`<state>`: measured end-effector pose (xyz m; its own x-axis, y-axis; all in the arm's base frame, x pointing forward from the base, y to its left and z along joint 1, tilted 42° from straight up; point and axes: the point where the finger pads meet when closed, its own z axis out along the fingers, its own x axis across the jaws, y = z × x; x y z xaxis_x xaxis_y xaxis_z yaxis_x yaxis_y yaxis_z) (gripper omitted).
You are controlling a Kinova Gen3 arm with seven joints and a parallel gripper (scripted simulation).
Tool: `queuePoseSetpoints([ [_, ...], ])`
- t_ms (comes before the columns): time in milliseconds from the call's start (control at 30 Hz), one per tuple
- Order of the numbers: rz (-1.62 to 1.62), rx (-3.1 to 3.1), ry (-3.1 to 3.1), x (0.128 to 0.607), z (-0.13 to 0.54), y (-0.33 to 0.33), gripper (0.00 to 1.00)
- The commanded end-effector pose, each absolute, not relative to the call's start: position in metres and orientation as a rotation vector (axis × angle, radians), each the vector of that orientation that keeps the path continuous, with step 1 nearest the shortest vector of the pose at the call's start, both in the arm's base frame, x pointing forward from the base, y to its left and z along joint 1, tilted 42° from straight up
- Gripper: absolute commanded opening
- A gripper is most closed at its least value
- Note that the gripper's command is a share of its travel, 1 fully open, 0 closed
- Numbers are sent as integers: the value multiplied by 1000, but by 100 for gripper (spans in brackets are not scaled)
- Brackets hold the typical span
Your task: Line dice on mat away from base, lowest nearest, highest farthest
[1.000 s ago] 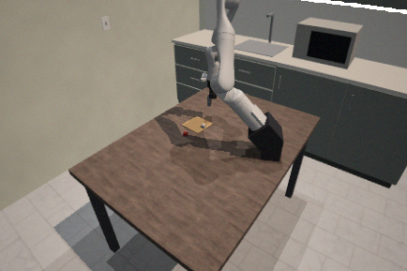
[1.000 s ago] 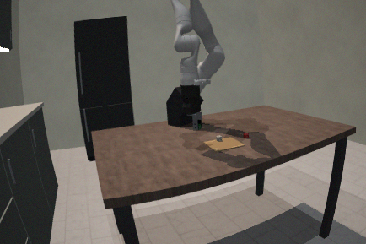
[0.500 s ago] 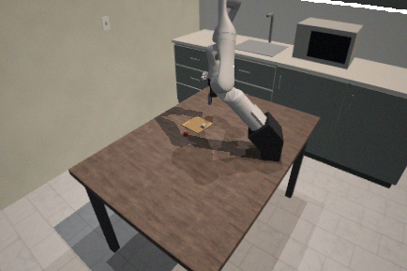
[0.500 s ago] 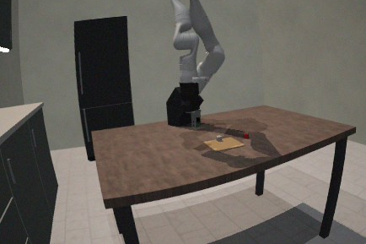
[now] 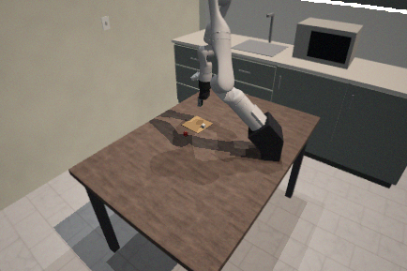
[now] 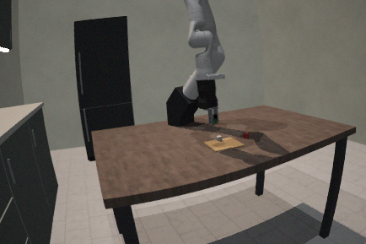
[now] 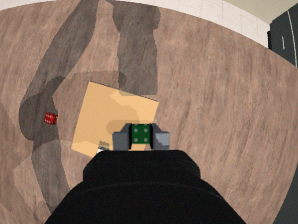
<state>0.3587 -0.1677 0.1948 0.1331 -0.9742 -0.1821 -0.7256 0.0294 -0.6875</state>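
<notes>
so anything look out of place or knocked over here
Nothing is knocked over or damaged. The red die sits on the bare table, off the mat, so it is not yet placed. The white die rests on the mat. The hand holds the green die in the air above the mat's edge.

The surface [image 5: 197, 190] is dark brown with a wood grain and darker shadow bands, and the mat [image 7: 100, 112] on it is a plain tan-orange. One die [image 7: 140, 133] is green with pale pips, the second die [image 7: 49, 119] is red, and the third die [image 5: 203, 126] is white. The pincer [image 7: 140, 140] has grey fingers on a black body, and the arm [image 5: 220, 50] is white on a black base [image 5: 274, 145].
</notes>
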Motion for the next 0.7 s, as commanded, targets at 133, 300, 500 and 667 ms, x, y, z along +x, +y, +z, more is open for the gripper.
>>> queuePoseSetpoints([
  [133, -370, -1555, 1859, 353, 202, -121, 40],
  [300, -344, -1506, 1907, 351, 200, -112, 40],
  [500, -343, -1507, 1907, 351, 200, -112, 40],
  [667, -343, -1507, 1907, 351, 200, -112, 40],
])
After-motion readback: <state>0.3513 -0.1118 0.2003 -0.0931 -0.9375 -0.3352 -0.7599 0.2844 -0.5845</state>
